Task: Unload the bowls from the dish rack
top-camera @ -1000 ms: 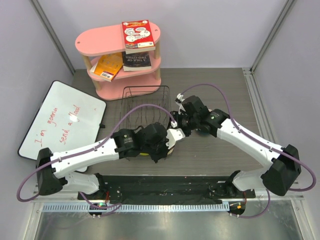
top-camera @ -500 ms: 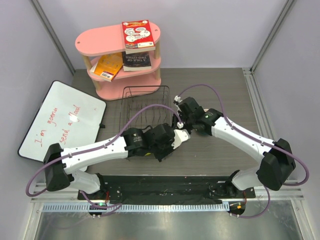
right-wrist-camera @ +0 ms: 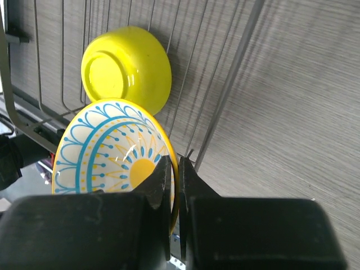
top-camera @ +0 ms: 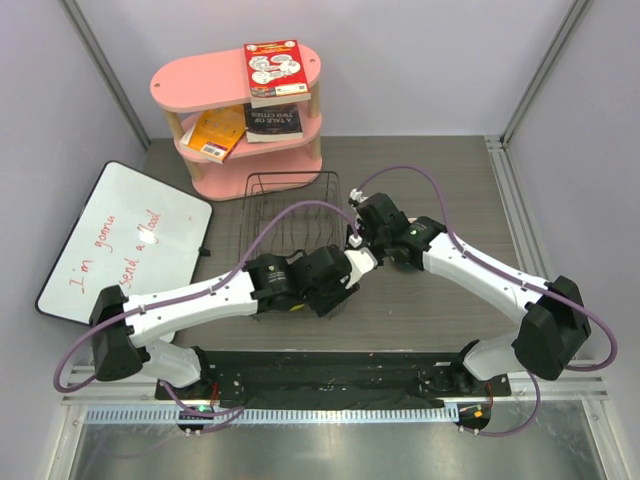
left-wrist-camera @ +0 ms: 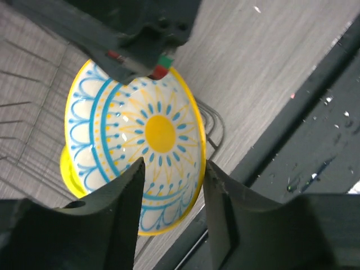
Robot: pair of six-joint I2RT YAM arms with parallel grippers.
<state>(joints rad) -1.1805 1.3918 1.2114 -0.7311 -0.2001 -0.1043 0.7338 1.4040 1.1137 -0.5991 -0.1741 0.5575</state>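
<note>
A grey-brown table (top-camera: 440, 170) with a wood-grain top fills the booth. Pale lilac walls close it in, with metal posts at the back corners. A black mat (top-camera: 330, 372) runs along the near edge where both arms are bolted. At the back left stands a three-tier pink shelf (top-camera: 200, 85). A whiteboard (top-camera: 110, 240) lies at the table's left side, handwritten in red: "I'm gonna send a flood" (the last word is hard to make out). On top of the shelf, a red-covered book (top-camera: 272, 65) carries print too small to read. Below it a black book (top-camera: 273, 122) shows "A TALE OF TWO CITIES", upside down from the top view, beside an orange book (top-camera: 215, 130).

The dish rack (top-camera: 290, 177) sits in front of the shelf, its near end hidden under the left arm. The patterned bowl (right-wrist-camera: 112, 152) is white with blue arcs, a yellow centre and a yellow rim. It is held on edge above the rack's wires, near where they meet the bare table. The right gripper (right-wrist-camera: 175, 163) is clenched on that bowl's rim. The left gripper (left-wrist-camera: 173, 166) is released, its fingers (left-wrist-camera: 126, 214) standing apart with the bowl's lower part seen between them; whether they touch it cannot be told. A yellow bowl (right-wrist-camera: 126, 67) rests in the rack just beside the patterned one, its underside toward the right wrist camera
</note>
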